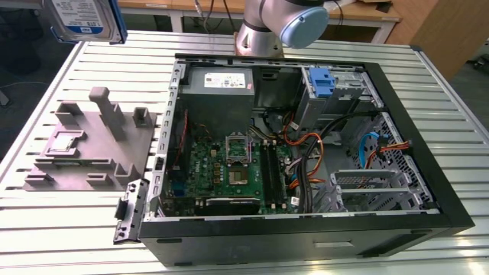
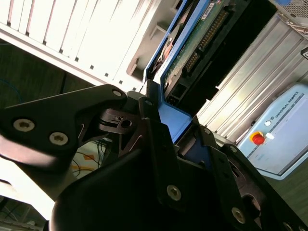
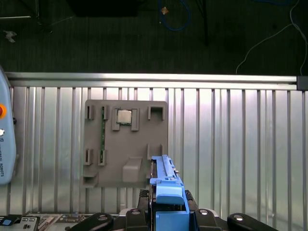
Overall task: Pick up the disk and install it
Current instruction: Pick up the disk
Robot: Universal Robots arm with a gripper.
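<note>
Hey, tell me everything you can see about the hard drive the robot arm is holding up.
The flat rectangular silver-grey metal hard drive is held up in the air at the exterior view's upper left, its white label with a blue band facing that camera. A blue plastic bracket edges it. The second wrist view shows its underside, a green circuit board with a connector row. The black end effector is shut on the bracketed end; nothing else is seen touching it.
</note>
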